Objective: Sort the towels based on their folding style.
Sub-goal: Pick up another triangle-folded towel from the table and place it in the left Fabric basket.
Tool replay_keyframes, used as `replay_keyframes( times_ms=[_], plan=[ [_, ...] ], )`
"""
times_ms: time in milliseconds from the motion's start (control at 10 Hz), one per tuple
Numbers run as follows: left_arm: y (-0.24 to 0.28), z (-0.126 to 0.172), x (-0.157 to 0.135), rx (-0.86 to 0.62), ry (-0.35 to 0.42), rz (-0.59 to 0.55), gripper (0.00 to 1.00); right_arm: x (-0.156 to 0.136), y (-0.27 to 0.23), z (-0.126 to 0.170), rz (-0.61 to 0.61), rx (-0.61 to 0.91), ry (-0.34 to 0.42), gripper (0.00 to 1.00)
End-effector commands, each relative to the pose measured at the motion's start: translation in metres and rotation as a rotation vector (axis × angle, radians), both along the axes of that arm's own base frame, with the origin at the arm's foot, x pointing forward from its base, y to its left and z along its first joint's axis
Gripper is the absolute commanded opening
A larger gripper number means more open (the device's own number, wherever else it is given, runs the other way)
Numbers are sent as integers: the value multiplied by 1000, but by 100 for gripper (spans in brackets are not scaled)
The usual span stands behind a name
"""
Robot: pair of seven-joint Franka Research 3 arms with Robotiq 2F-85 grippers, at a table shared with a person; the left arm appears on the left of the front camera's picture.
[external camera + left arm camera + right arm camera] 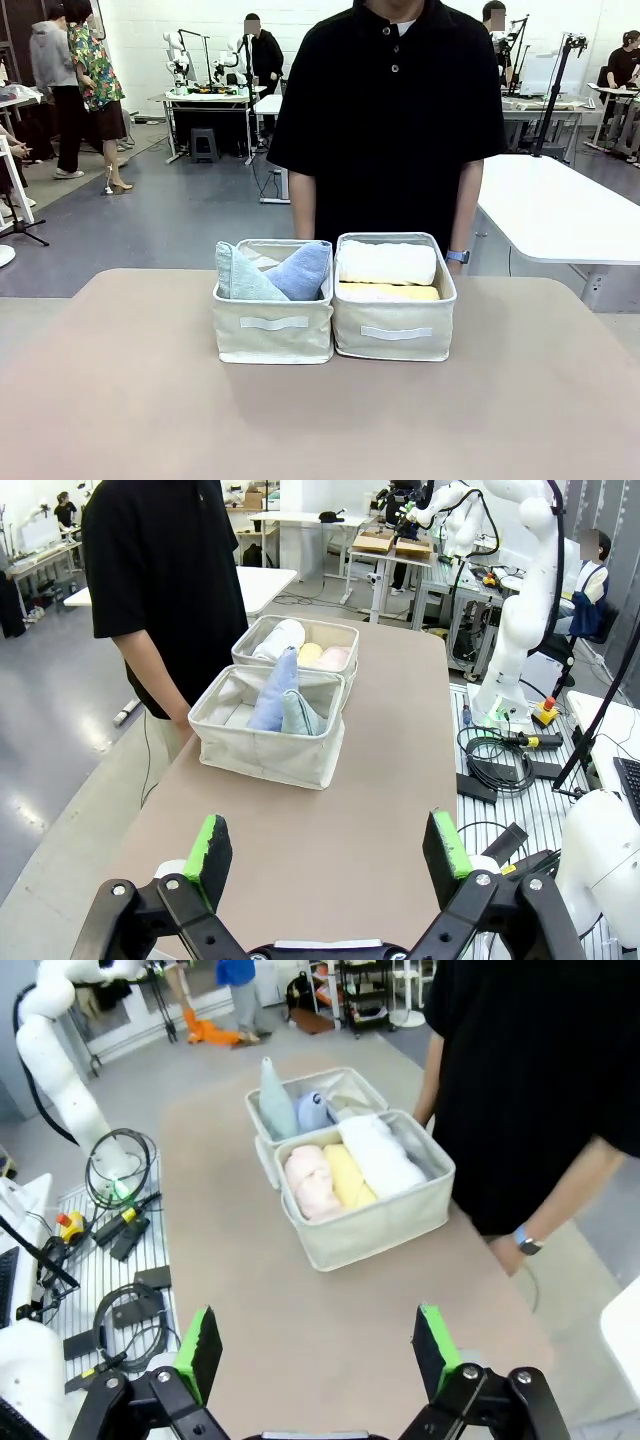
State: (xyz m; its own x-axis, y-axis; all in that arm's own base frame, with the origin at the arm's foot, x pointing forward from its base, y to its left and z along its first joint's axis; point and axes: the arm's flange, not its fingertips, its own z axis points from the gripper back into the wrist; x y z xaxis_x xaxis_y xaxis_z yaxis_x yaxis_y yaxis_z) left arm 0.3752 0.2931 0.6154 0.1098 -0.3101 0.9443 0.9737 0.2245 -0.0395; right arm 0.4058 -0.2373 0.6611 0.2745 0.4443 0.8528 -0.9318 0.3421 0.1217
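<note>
Two baskets sit side by side mid-table, touching. Left basket (273,325) holds two cone-folded towels: grey-green towel (238,277), blue towel (303,269); plus a cream towel. Right basket (394,322) holds rolls; three counted: white towel (385,1157), yellow towel (345,1175), pink towel (309,1181). Sorting looks finished; next move likely none beyond a check. Left gripper (332,852) and right gripper (318,1349): fingers spread wide, empty, above bare table short of the baskets.

No readable text, label, brand, number or sign anywhere. Cream baskets (273,335) carry plain blank fabric handle strips, no print. Person's black shirt (390,120) unmarked. Background benches and equipment too small and blurred to make out any lettering.
</note>
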Motion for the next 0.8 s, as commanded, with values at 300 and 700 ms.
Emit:
replay_keyframes(
  times_ms=[300,700],
  plan=[
    [-2,3,-2,-6,8,14,100,-10,-69,-1,-43,179,-97,100],
    [-2,3,-2,-6,8,14,100,-19,-61,-3,-54,133,-107,100]
  ],
)
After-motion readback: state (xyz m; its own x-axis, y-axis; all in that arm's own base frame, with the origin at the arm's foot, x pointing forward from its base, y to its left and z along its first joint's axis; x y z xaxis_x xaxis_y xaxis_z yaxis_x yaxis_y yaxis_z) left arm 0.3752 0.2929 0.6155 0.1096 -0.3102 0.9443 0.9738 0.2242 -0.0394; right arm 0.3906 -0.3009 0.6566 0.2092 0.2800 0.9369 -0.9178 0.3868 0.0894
